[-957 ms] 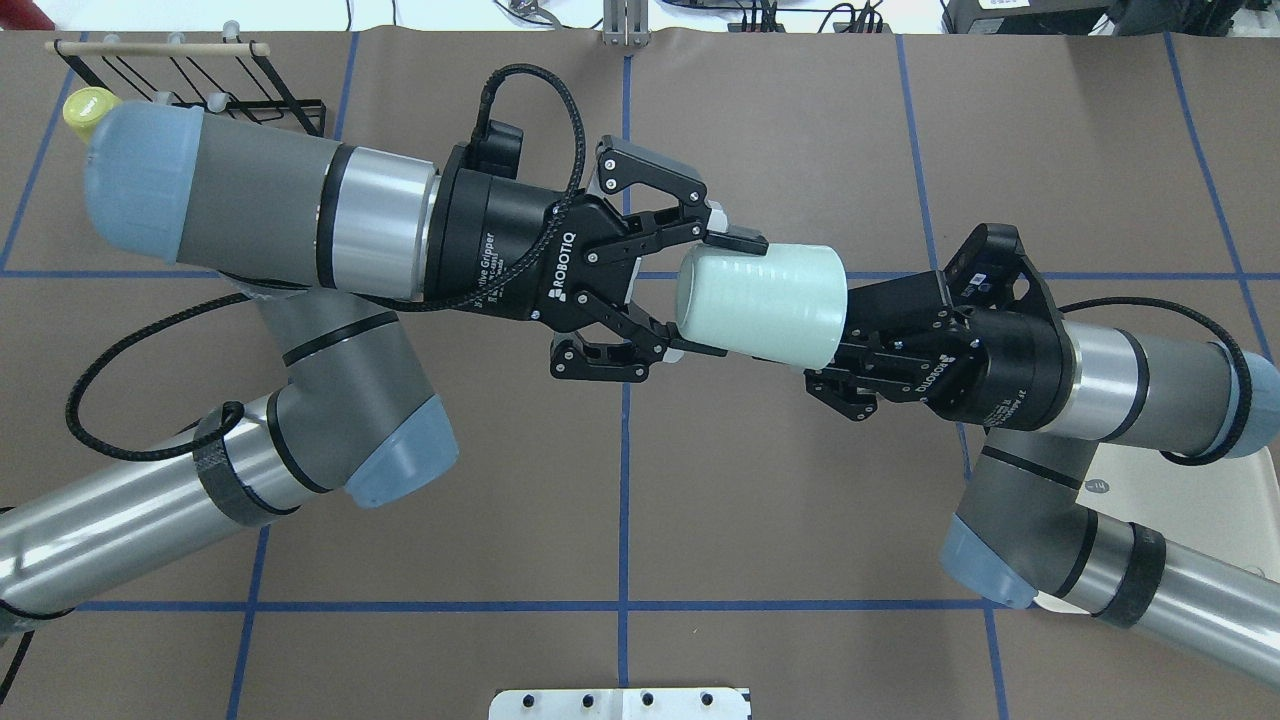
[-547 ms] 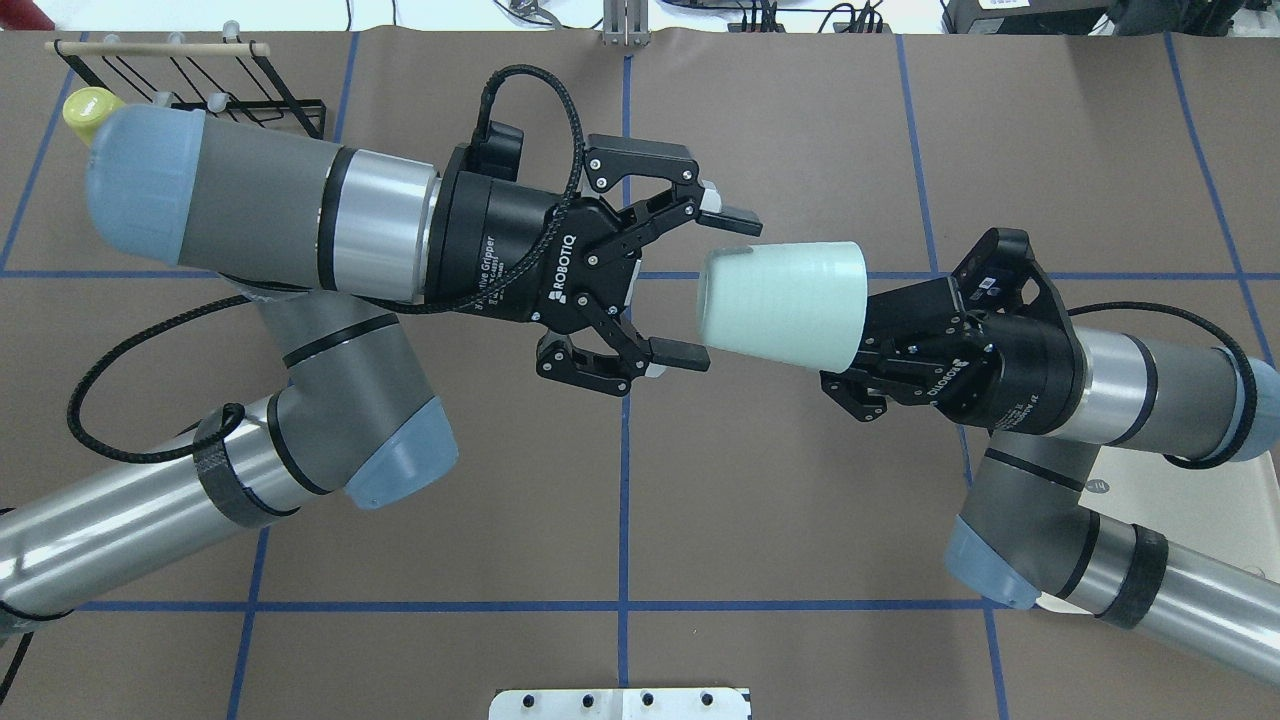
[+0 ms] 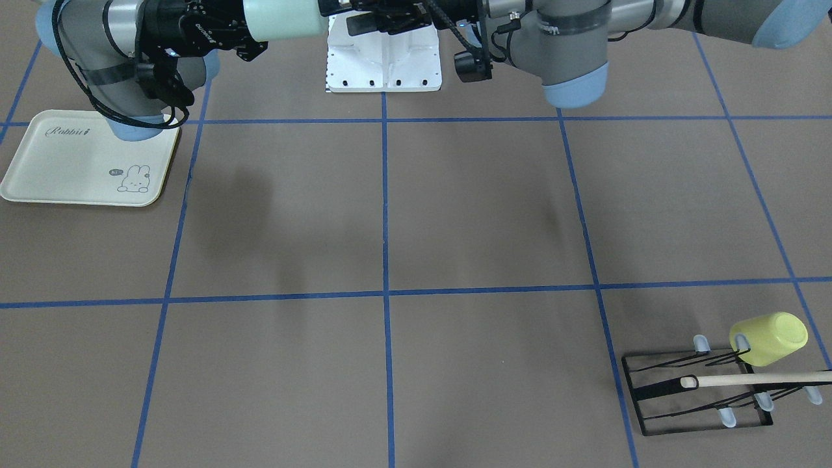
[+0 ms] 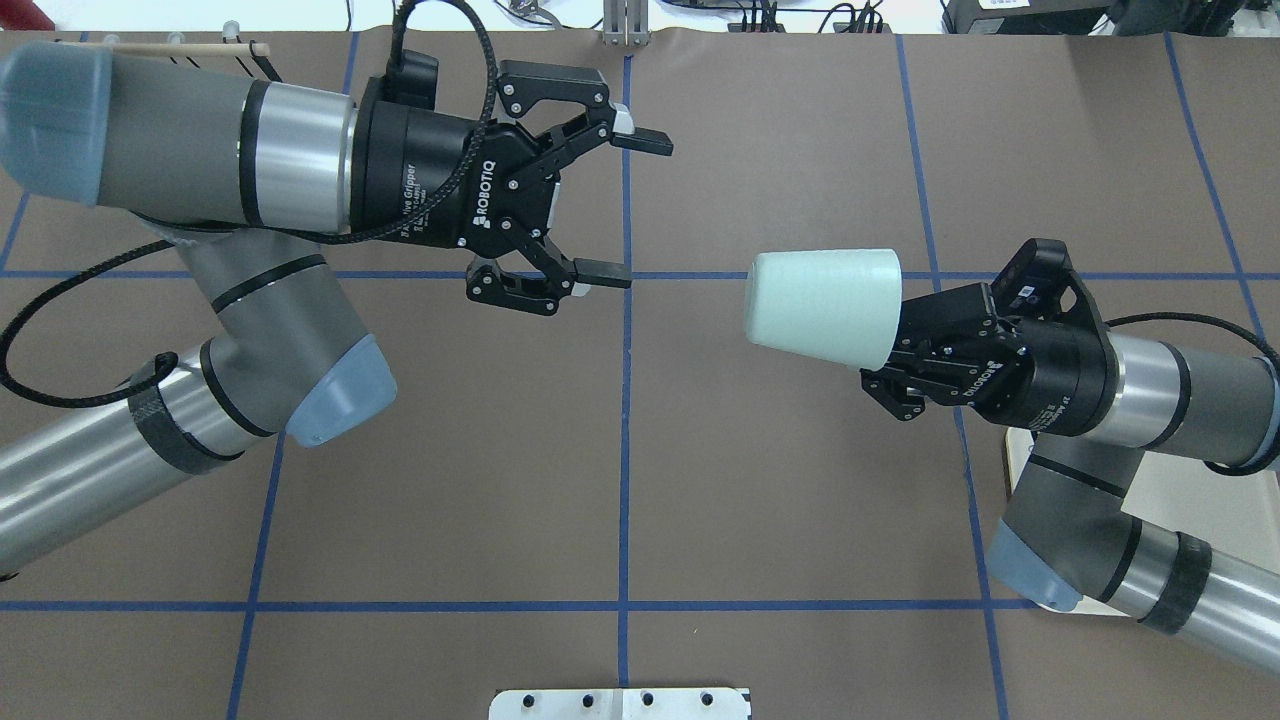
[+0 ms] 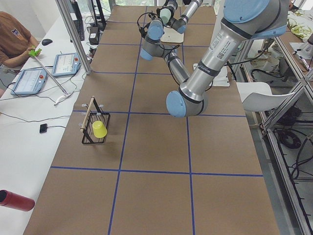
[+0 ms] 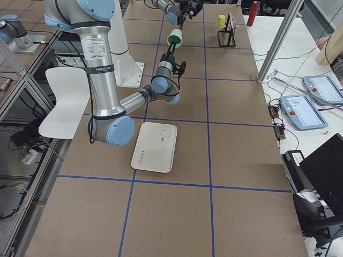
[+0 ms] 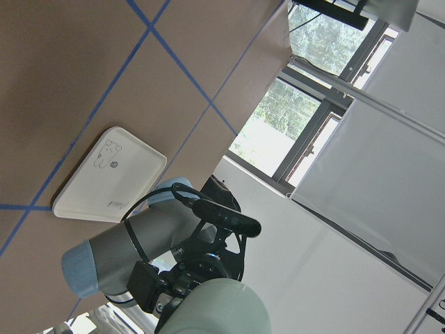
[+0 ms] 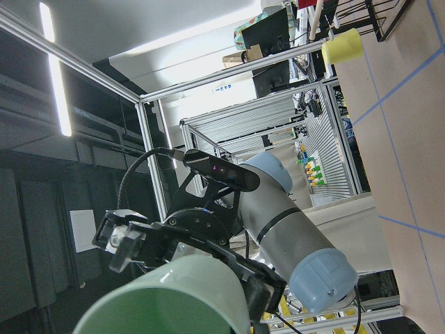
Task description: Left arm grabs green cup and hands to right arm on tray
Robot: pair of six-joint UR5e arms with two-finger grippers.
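The pale mint-green cup (image 4: 822, 303) lies on its side in the air, held at its rim end by my right gripper (image 4: 903, 348), which is shut on it. It also shows in the front view (image 3: 286, 18) and at the bottom of the left wrist view (image 7: 222, 309). My left gripper (image 4: 630, 208) is open and empty, well apart from the cup, to its left and farther back. The cream Rabbit tray (image 3: 65, 169) lies on the table below the right arm's elbow; the overhead view shows only part of it (image 4: 1190, 490).
A yellow-green cup (image 3: 768, 338) hangs on a black wire rack (image 3: 695, 390) at the table's far left corner. A white mounting plate (image 3: 383, 58) sits at the robot's base. Blue tape lines cross the brown table cover.
My left gripper let go of the cup, opened wide and drew back to the left and away. My right gripper carried the cup to the right.
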